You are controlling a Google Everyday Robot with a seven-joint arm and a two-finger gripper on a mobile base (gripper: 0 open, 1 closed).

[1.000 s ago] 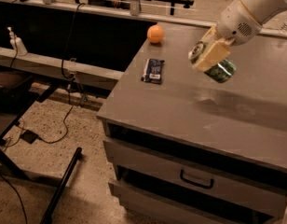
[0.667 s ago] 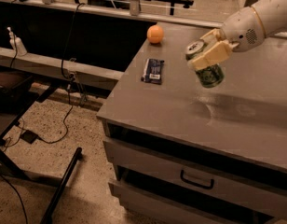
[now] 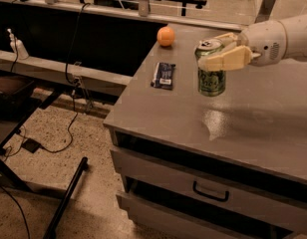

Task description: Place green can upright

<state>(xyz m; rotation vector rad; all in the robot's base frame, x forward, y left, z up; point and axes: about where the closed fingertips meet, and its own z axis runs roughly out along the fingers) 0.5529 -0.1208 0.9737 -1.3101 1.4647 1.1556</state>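
Observation:
The green can (image 3: 211, 77) stands upright, its base above the grey countertop (image 3: 253, 118), silver top with pull tab facing up. My gripper (image 3: 219, 52) comes in from the right on a white arm and is shut on the can's upper part, with one cream finger (image 3: 226, 61) across the front and the other behind the rim.
A dark blue flat wrapped bar (image 3: 163, 75) lies left of the can. An orange ball (image 3: 166, 36) sits at the counter's far left corner. The counter's left edge drops to the floor. Drawers (image 3: 211, 192) are below the front edge.
The can was tilted in the air over the counter. It has turned upright and risen a little above the countertop, still held in my gripper.

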